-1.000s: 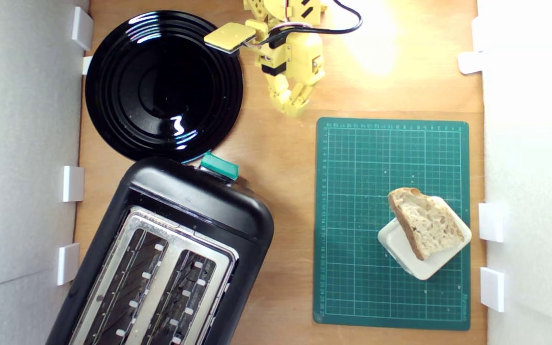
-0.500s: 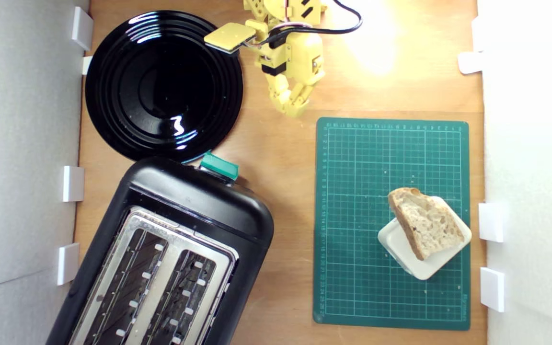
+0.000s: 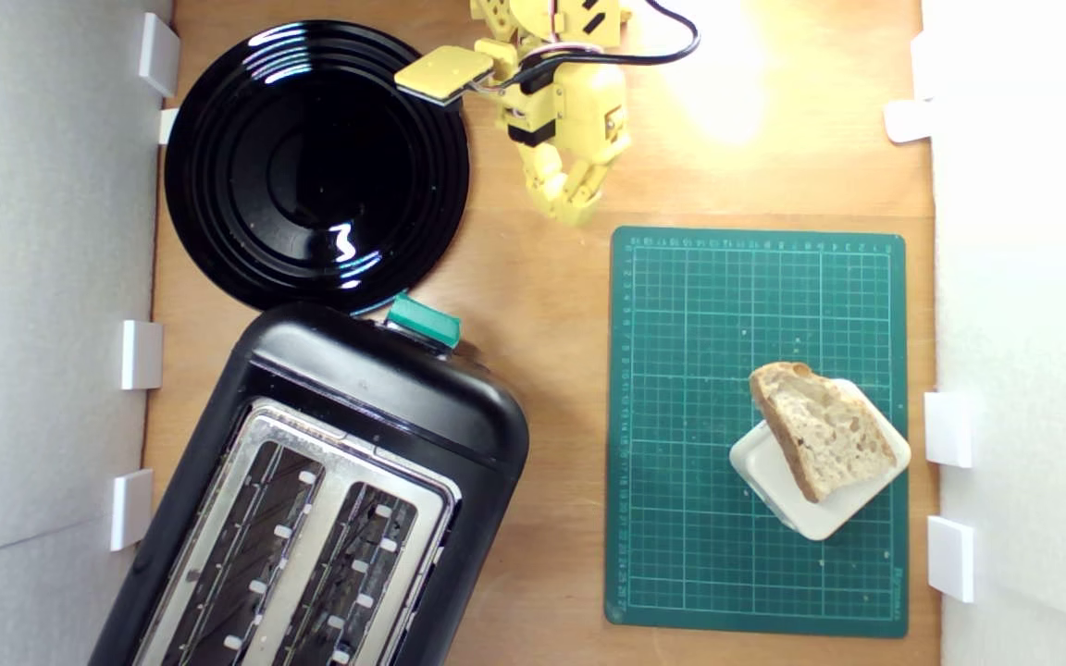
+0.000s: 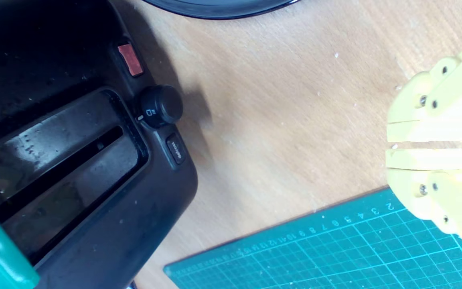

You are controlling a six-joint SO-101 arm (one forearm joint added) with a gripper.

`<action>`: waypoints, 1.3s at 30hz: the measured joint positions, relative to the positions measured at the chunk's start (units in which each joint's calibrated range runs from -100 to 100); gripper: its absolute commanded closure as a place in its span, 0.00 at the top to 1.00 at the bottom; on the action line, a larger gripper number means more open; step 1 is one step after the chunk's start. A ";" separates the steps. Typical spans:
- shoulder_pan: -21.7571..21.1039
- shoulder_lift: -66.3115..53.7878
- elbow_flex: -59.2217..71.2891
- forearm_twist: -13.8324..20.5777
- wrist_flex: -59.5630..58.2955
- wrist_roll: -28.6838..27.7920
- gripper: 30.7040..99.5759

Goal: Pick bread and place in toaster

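Observation:
The bread (image 3: 823, 428), a wedge-shaped slice with pale holey crumb and brown crust, lies on a white rounded block (image 3: 820, 481) at the exterior view's lower right. The black toaster (image 3: 329, 499) with a silver slotted top and green lever knob (image 3: 423, 320) stands at the lower left; its front with a dial (image 4: 159, 106) fills one side of the wrist view. My yellow gripper (image 3: 568, 211) hangs over bare wood near the top, far from the bread, its fingers (image 4: 427, 130) shut with only a thin slit between them and nothing held.
A green cutting mat (image 3: 755, 277) carries the white block. A glossy round black plate (image 3: 311, 166) lies at the exterior view's upper left, beside the arm. White foam walls with clips (image 3: 949, 427) border both sides of the wooden table (image 3: 551, 388).
The arm has shifted very slightly toward the exterior view's right. Bread and toaster have not moved.

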 measured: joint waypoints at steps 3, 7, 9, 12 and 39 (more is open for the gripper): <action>0.09 0.00 0.00 0.00 0.00 0.00 0.24; 0.09 0.00 0.00 0.00 0.00 0.00 0.24; 0.18 0.00 0.00 -0.71 0.00 0.00 0.24; -0.09 0.00 -0.18 -1.95 0.00 0.00 0.24; -9.15 37.63 -2.50 -3.20 -48.22 -8.64 0.24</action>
